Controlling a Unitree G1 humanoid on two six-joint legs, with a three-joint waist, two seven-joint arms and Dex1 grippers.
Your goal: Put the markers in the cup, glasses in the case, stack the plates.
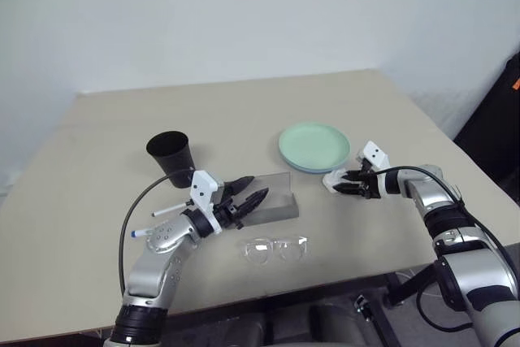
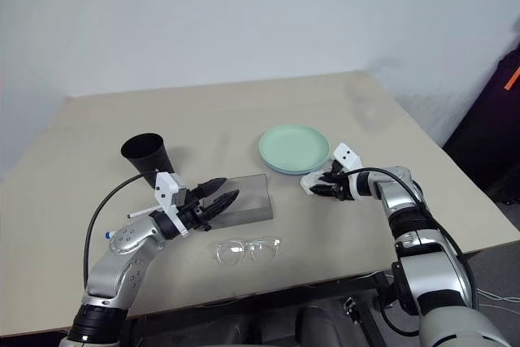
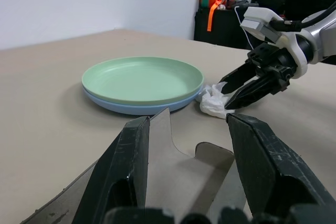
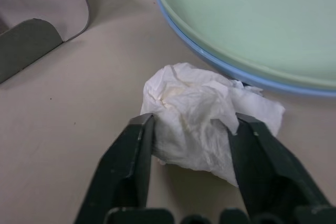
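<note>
Nearest the camera, the glasses [image 1: 275,249] lie on the table [image 1: 97,136] in front of the grey case [image 1: 272,198]. Left gripper [image 1: 253,191] hovers released over the case. Right gripper [image 4: 191,129] straddles the crumpled tissue [image 4: 197,116] beside the stacked plates [image 1: 314,147], fingers touching it. The cup [image 1: 171,155] stands far left, markers [image 1: 162,221] near it.

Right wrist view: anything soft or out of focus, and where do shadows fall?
Right wrist view: the fingers look soft up close, while the tissue creases stay crisp; a faint shadow sits under the plates. Left eye view: even light, with a soft shadow beside the cup.
</note>
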